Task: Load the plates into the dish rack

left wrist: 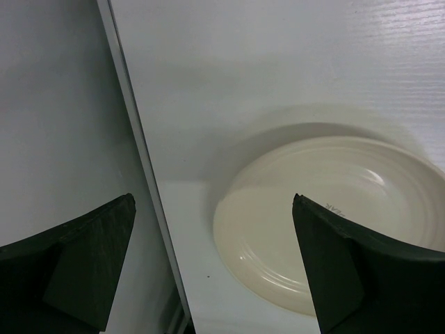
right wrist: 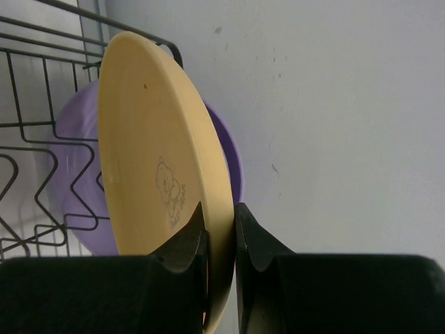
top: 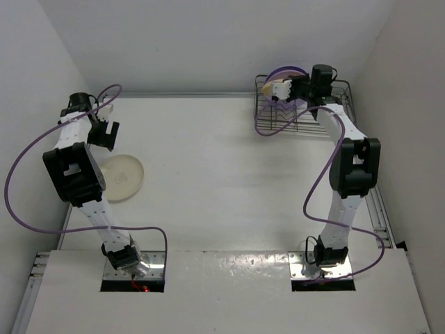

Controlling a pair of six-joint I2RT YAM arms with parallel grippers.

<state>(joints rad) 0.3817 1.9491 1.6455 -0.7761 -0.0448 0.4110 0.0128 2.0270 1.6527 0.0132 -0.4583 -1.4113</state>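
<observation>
Plastic, light and stiff, the orange plate [right wrist: 153, 153] is clamped at its rim between the right fingers [right wrist: 182, 245]. It stands on edge at the rack [top: 341, 104], one o'clock on the bench [top: 222, 181], just beside a purple plate [right wrist: 69, 188] in it. The glossy rim could slip, so a firm edge pinch suits. The cream plate [left wrist: 327, 216] lies flat at nine o'clock; the left fingers [left wrist: 90, 243] hang near it, spread wide and empty. It probably needs lifting by its raised rim.
</observation>
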